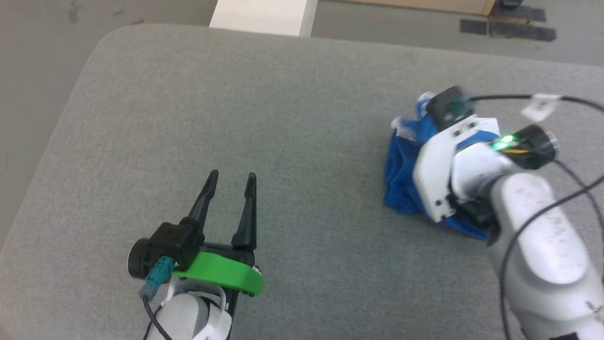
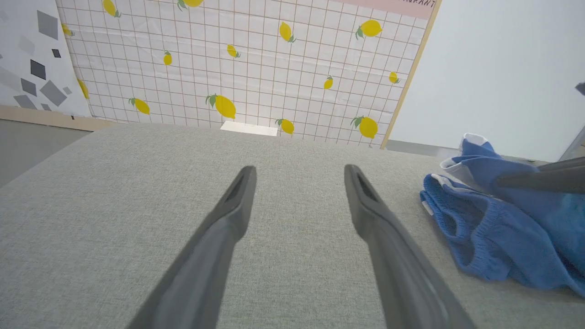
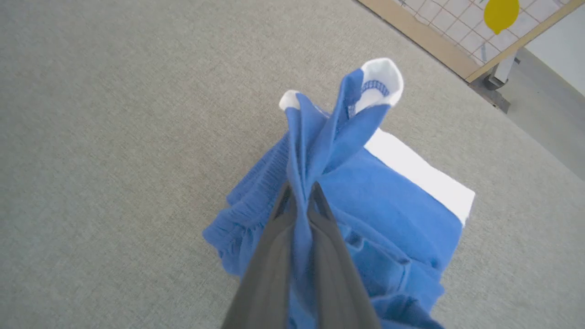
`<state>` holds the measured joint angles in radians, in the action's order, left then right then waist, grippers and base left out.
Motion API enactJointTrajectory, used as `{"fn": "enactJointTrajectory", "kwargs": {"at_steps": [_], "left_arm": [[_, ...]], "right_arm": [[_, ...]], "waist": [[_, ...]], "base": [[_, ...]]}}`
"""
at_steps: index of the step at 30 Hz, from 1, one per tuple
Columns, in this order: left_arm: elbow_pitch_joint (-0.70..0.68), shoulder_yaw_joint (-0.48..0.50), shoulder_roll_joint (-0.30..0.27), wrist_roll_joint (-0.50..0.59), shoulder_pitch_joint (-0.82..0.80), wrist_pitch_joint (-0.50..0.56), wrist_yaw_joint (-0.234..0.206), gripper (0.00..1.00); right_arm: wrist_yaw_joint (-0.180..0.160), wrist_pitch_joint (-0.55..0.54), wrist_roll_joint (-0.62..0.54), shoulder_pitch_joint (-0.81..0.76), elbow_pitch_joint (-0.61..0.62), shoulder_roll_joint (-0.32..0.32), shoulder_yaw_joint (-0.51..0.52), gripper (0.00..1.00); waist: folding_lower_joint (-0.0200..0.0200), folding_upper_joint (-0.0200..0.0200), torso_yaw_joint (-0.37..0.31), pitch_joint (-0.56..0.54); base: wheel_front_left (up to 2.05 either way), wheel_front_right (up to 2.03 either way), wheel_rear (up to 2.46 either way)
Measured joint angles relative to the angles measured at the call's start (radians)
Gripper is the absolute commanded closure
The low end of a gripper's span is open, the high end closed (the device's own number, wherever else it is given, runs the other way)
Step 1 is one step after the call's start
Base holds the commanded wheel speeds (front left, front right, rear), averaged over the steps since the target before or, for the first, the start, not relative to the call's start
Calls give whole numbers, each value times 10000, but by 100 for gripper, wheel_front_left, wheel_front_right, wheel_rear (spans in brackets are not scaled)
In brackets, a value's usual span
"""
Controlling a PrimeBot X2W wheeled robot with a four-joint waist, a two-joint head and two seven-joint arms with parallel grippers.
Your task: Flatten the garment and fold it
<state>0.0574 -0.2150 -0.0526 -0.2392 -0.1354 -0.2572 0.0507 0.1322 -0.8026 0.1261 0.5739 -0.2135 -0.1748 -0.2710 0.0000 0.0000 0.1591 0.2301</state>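
1. The garment (image 1: 401, 174) lies bunched in a heap on the right side of the table (image 1: 236, 94). It sits short of the far edge and well apart from the left tool (image 1: 232, 175).
2. Handling, as a judgement: the cloth is thin, soft and light. It will likely droop and slide over itself rather than keep a shape, and a lift from one point should draw the rest up in a rope.
3. Where to hold: the gathered waistband (image 3: 256, 201) looks like the thickest, firmest edge, so its two ends suit spreading best. The white hem trim (image 3: 381, 75) marks the leg openings (handy landmarks once the heap opens up).
4. The right tool (image 3: 300, 187) is clamped on a pinch of blue cloth. A fold stands up past the fingertips, with hem trim at its top.
5. Right arm pose: the forearm (image 1: 533, 226) reaches in from the near right, with the wrist bent down over the heap. In the head view the wrist hides the fingers.
6. The left tool is empty, its fingers spread and pointing toward the far edge. It is held well above bare table on the near-left side, with the fingers running close to level with the surface.
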Motion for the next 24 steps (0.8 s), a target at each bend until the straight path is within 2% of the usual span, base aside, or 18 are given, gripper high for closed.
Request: {"fn": "enactJointTrajectory", "kwargs": {"at_steps": [10,15,16,17,18,24], "left_arm": [[-119,-224,-2,-81,-472,0,-173,0],[-117,-291,0,-174,-593,0,-253,0],[-117,-295,0,-180,-598,0,-255,0],[-113,-291,-2,-180,-599,0,-255,0],[-109,-286,-2,-180,-598,0,-257,0],[-44,-115,0,-176,-538,0,-257,0]], "right_arm": [[0,702,-33,855,-2301,454,-621,100],[-4,721,295,1220,-2987,543,-863,100],[-4,709,408,1261,-3051,548,-909,88],[-6,709,573,1290,-3099,548,-999,60],[-6,709,740,1292,-3106,541,-1124,0],[-4,828,1574,1033,-2435,410,-1781,0]], "waist": [[0,0,330,771],[0,0,471,959],[0,0,480,960],[0,0,479,946],[0,0,471,919],[1,0,296,583]], "base": [[0,0,0],[0,0,0],[0,0,0],[0,0,0],[0,0,0],[0,0,0]]}}
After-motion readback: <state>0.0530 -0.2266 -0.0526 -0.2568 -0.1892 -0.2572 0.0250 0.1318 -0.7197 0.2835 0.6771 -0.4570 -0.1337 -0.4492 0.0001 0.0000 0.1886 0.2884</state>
